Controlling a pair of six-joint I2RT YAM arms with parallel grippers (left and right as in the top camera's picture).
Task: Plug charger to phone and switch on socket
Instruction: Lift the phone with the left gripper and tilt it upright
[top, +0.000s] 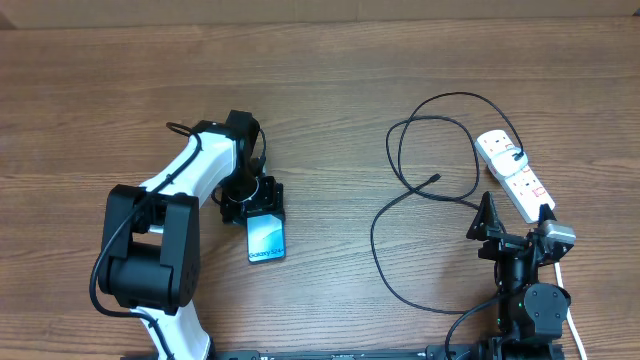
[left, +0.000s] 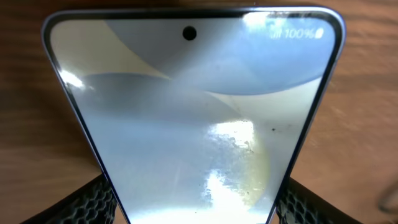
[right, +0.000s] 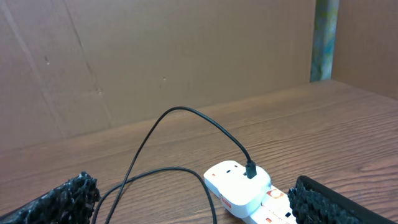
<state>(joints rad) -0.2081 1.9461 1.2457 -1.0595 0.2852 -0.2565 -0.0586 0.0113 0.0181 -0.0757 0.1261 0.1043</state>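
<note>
Black mesh fingers (left: 93, 202) of the left gripper (top: 253, 203) sit on both long edges of the phone (left: 199, 124), clamped on its camera-hole end. The phone is held tilted and screen-up, just off the wood table (top: 330, 90); the screen is lit pale blue and reads 100% at the gripped end, with the Galaxy text at the far, free end. The charger (top: 373, 240) lies in loose loops to the right of the phone, well apart from it. Its connector tip (top: 436, 179) rests on the table inside the loops and is not touching the phone. The socket (top: 515, 170) lies further right of the phone, beyond the cable, and sits diagonally. A white plug (right: 250, 169) is in its far end, and red switches (right: 273, 194) show on top. The right gripper (top: 515, 215) is also far right of the phone, just beside the socket's near end, with its fingers (right: 62, 199) spread wide and holding nothing.
</note>
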